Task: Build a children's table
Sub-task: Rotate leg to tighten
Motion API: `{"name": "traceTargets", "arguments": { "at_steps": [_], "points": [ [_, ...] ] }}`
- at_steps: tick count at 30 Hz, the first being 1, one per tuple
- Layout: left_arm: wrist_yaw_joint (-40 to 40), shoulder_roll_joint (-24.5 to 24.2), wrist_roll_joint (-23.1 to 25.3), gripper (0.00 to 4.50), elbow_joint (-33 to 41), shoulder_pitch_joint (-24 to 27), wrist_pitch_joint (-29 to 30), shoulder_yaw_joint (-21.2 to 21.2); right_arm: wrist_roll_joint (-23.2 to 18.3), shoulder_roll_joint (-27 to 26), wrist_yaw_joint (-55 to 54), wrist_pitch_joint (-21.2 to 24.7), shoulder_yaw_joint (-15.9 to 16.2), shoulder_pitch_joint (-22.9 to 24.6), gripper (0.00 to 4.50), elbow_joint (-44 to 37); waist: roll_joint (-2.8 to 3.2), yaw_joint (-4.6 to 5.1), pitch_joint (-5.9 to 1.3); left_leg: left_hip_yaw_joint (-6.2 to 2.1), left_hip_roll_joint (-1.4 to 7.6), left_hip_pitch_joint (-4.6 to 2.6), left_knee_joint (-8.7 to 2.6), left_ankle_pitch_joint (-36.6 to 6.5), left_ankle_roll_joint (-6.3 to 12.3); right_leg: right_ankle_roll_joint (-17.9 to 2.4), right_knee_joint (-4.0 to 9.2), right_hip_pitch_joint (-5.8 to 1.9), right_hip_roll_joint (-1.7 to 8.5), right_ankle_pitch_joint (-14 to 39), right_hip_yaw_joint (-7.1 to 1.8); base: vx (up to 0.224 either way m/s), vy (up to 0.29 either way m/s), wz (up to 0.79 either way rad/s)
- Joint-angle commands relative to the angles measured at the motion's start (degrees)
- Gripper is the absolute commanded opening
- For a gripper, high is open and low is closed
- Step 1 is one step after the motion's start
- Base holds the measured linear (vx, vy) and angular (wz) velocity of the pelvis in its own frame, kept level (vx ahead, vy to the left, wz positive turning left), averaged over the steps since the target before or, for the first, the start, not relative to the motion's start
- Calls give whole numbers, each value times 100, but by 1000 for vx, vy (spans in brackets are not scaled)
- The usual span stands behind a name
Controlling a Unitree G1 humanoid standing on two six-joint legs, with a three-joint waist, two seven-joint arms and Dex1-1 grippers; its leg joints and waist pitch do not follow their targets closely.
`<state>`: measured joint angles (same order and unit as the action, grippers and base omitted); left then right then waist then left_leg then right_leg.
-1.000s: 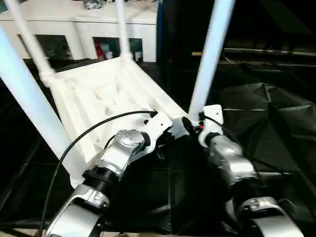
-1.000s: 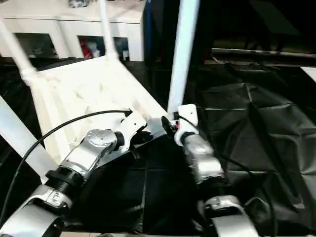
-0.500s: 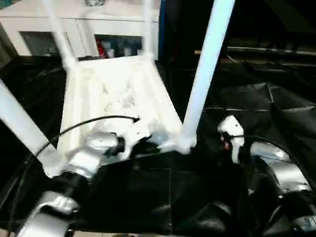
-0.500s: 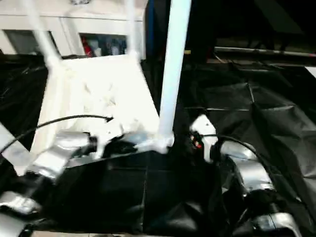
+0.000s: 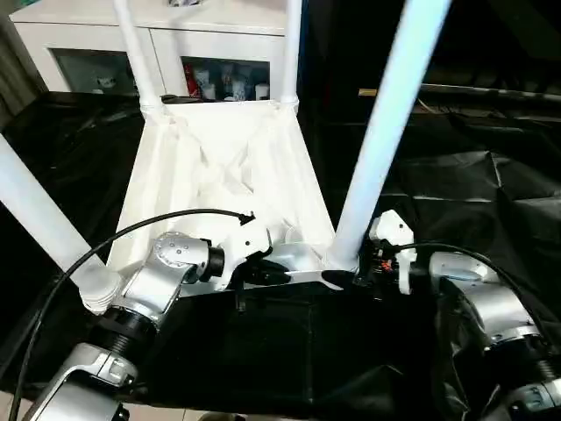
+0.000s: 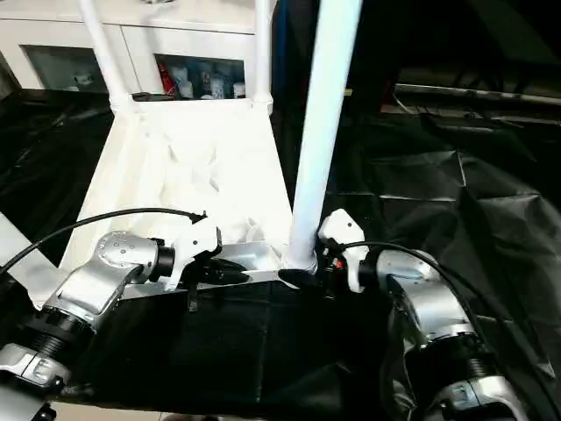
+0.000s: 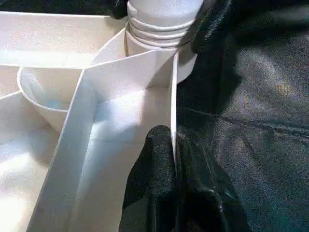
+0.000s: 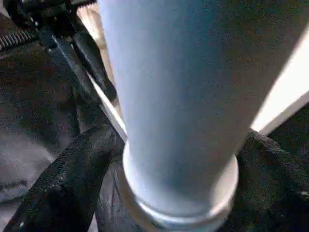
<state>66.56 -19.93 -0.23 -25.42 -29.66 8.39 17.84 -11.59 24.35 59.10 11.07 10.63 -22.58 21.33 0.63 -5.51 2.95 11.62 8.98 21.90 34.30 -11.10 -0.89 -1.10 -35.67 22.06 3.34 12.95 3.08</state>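
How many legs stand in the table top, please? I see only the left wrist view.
Observer: Four legs, one rising from each corner socket of the table top. The near right leg is the one beside your left pincer.
Operator: Thank you. What are the black shapes at its base?
Observer: That is the right pincer. Its fingers stand open on either side of that leg's base.
Operator: And what lies beyond the table?
Observer: A white glass-door cabinet.
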Motion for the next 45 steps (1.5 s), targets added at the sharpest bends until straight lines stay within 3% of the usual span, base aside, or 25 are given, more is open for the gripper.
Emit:
{"name": "traceTargets", "arguments": {
  "at_steps": [1, 10, 19, 21, 23, 25, 26, 28, 31, 33, 35, 38, 40, 42, 45],
  "points": [
    [94, 151, -143, 0, 86, 65, -16, 98, -49, 3, 7, 36, -44, -88, 344, 46, -57, 2, -346, -233, 512, -114, -371, -582, 491, -1454, 399, -237, 615, 216, -319, 0, 0, 0],
    [40, 147, -114, 0, -21, 57, -51, 79, 48, -80, -86, 18, -29, -48, 277, 120, -61, 7, -352, -232, 507, -113, -362, -535, 497, -1456, 386, -243, 613, 156, -315, 0, 0, 0],
    [34, 83, -106, 0, 59, 152, 43, 70, 111, -152, -187, 6, 11, -41, 270, 230, -91, 14, -353, -231, 498, -100, -350, -481, 533, -1441, 377, -247, 620, 189, -313, 0, 0, 0],
    [-328, 109, 77, 0, -69, 126, 117, 50, 390, -354, -987, -236, -116, -144, 270, 658, -73, 33, -345, -229, 504, -117, -358, -543, 487, -1446, 392, -219, 621, 297, -315, 0, 0, 0],
    [-1216, 324, 336, 0, -521, -57, 98, -99, 461, -707, -2117, -248, -470, -305, 269, 1200, -81, 127, -282, -246, 480, -118, -407, -924, 235, -1395, 477, -203, 624, 1002, -315, 0, 0, 0],
    [-1622, 460, 410, 0, -719, -151, 145, -181, 421, -906, -2719, -191, -692, -380, 269, 1449, -91, 161, -268, -262, 472, -166, -430, -1261, 40, -1261, 537, -197, 627, 1641, -307, 0, 0, 0],
    [-2311, 789, 443, 0, -899, -291, 459, -338, 299, -1332, -3925, -49, -1116, -474, 269, 1798, -83, 196, -265, -270, 492, -197, -441, -1433, -90, -1134, 577, -171, 645, 1952, -344, 0, 0, 0],
    [-2691, 1028, 395, 0, -967, -372, 701, -463, 212, -1574, -4398, -36, -1278, -508, 269, 1914, -94, 231, -251, -293, 483, -214, -462, -1608, -178, -1062, 598, -162, 654, 2220, -340, 0, 0, 0],
    [-2968, 1339, 409, 0, -1007, -473, 832, -437, 363, -1858, -4904, 14, -1198, -575, 269, 2006, -96, 225, -272, -282, 477, -217, -462, -1512, -155, -1012, 611, -155, 641, 2067, -349, 0, 0, 0],
    [-2919, 1416, 413, 0, -980, -476, 818, -360, 455, -1918, -4776, -29, -1049, -585, 269, 1978, -94, 203, -291, -260, 465, -172, -449, -1255, -2, -1047, 572, -191, 636, 1510, -353, 0, 0, 0],
    [-2799, 1444, 445, 0, -968, -459, 728, -267, 534, -1940, -4614, -166, -937, -619, 269, 2019, -95, 203, -290, -258, 463, -154, -445, -1213, 65, -1061, 568, -203, 639, 1437, -351, 0, 0, 0],
    [-2709, 1408, 502, 0, -1012, -443, 652, -211, 501, -1964, -4548, -391, -993, -683, 339, 2095, -96, 204, -287, -260, 465, -147, -445, -1203, 104, -1053, 579, -207, 645, 1521, -349, 0, 0, 0],
    [-2693, 1348, 523, 0, -1044, -445, 680, -197, 474, -1949, -4553, -573, -1055, -740, 345, 2103, -82, 201, -282, -263, 468, -160, -450, -1289, 87, -1040, 595, -194, 648, 1657, -349, 0, 0, 0],
    [-2660, 1291, 529, 0, -1038, -438, 676, -189, 480, -1883, -4583, -637, -1064, -759, 381, 2051, -88, 208, -278, -268, 472, -164, -465, -1357, 68, -1009, 603, -184, 637, 1757, -346, 0, 0, 0],
    [-2435, 1137, 474, 0, -980, -405, 621, -215, 446, -1622, -4018, -742, -968, -652, 402, 1597, -89, 200, -285, -266, 477, -151, -464, -1304, 99, -1017, 594, -196, 638, 1618, -352, 0, 0, 0]
  ]
}}
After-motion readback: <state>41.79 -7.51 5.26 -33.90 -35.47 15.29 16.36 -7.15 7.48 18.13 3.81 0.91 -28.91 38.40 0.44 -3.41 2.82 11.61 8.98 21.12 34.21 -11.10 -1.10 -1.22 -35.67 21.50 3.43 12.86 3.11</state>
